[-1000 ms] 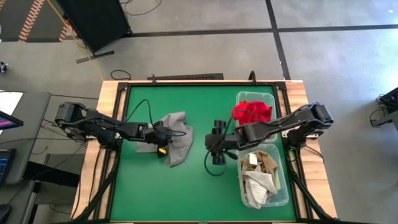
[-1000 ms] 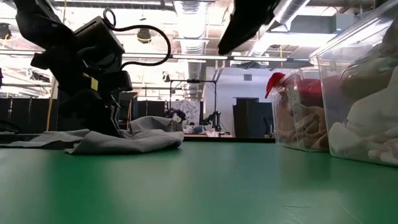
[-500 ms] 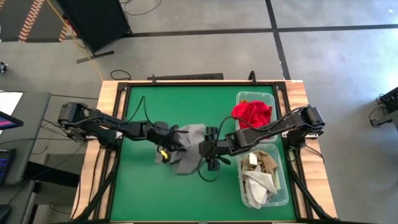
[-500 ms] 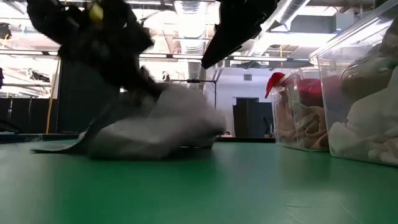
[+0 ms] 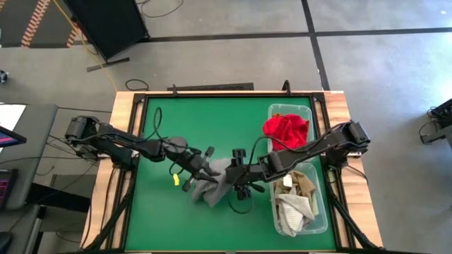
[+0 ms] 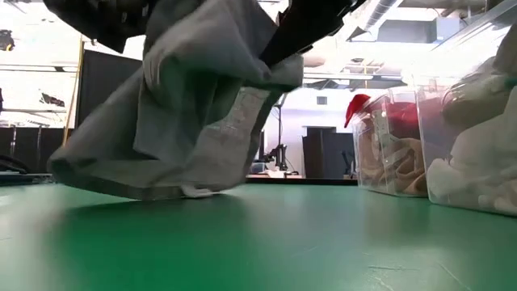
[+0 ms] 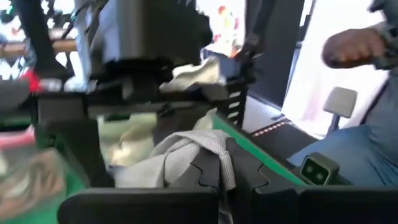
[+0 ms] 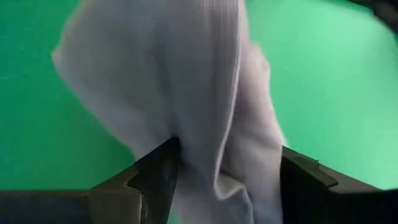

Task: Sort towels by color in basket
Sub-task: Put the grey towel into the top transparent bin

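A grey towel (image 5: 215, 185) is bunched up at the middle of the green table, between both grippers. In the low view the grey towel (image 6: 202, 105) hangs in folds. My left gripper (image 5: 200, 169) reaches in from the table's left and is shut on it. My right gripper (image 5: 236, 173) comes from the right and is open. In the right wrist view, the fingers of my right gripper (image 8: 227, 168) stand on either side of the hanging towel (image 8: 186, 74). A red towel (image 5: 286, 127) fills the far clear bin. Tan and white towels (image 5: 295, 197) lie in the near bin. My left gripper (image 7: 227, 158) pinches a bunched fold of the grey towel (image 7: 211, 146) between its two fingers, coming from the table's left. The towel hangs below the hold, mostly lifted, and its lower edge (image 6: 186, 190) rests on the table. My right gripper: whether its fingers (image 8: 158, 171) touch the cloth, I cannot tell.
Two clear plastic bins (image 5: 306, 113) (image 5: 319, 212) stand in a row along the table's right side and show close by in the low view (image 6: 452, 121). A seated person's hand (image 7: 354, 46) shows in the room beyond the table. Bare green table (image 5: 162, 219) lies left and near.
My left gripper moved toward the table's right and near edge and rose, dragging the grey towel along. The towel, flat on the table before, is now gathered and lifted, only its lower edge still down. My right gripper moved left toward the towel.
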